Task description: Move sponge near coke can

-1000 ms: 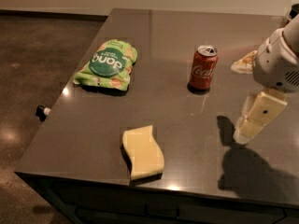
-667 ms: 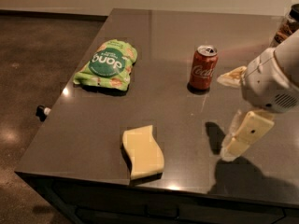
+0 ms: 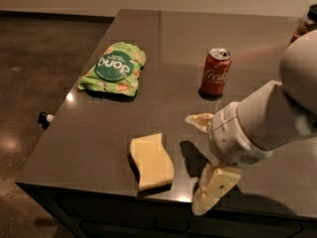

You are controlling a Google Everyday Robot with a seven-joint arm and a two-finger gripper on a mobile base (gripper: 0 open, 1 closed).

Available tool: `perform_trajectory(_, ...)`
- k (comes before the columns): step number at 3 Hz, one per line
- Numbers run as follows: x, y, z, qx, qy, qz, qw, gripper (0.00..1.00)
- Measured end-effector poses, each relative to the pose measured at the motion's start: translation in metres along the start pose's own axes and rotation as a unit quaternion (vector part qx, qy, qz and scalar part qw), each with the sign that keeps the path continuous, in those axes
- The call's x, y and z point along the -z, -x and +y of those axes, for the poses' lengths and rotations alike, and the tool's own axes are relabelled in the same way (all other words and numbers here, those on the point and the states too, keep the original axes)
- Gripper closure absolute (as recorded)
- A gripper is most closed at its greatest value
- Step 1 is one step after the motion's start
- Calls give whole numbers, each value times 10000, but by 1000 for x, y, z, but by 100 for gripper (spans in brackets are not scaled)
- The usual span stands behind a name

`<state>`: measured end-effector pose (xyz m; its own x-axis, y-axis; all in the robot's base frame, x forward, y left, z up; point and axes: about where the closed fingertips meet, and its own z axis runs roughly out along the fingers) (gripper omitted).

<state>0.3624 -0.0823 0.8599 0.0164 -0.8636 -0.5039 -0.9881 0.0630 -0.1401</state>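
Camera view quick take: looks like the reach-in before the grab, nothing held yet. Got the gripper [image 3: 194, 163] low over the front part of the surface [image 3: 173, 38], fingers [image 3: 214, 186] spread wide and empty, one tip hanging out past the front edge, the other pointing back toward the coke can [image 3: 216, 72]. Sponge [image 3: 151, 160] lying flat just beside the fingers, on the side away from the arm, apart from them and not between them. Can upright well beyond the far finger, green snack bag [image 3: 114, 68] way off past the sponge, no bother. To do this bit well: slide sideways to get the sponge between the fingers, square them up on two opposite sides, drop to just shy of the surface, then close gently, since probably squishy and easy to crush or fold. Also worth minding that front edge, with the sponge so close to it: no nudging it forward on the way in, and lift clear before swinging back toward the can.
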Motion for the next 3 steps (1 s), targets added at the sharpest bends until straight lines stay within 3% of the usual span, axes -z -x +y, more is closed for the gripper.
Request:
perform_trajectory(2,-57,38,14,249,322,-229,9989,0)
perform_trajectory(3,-68,55,11,245,443,-236,9984,16)
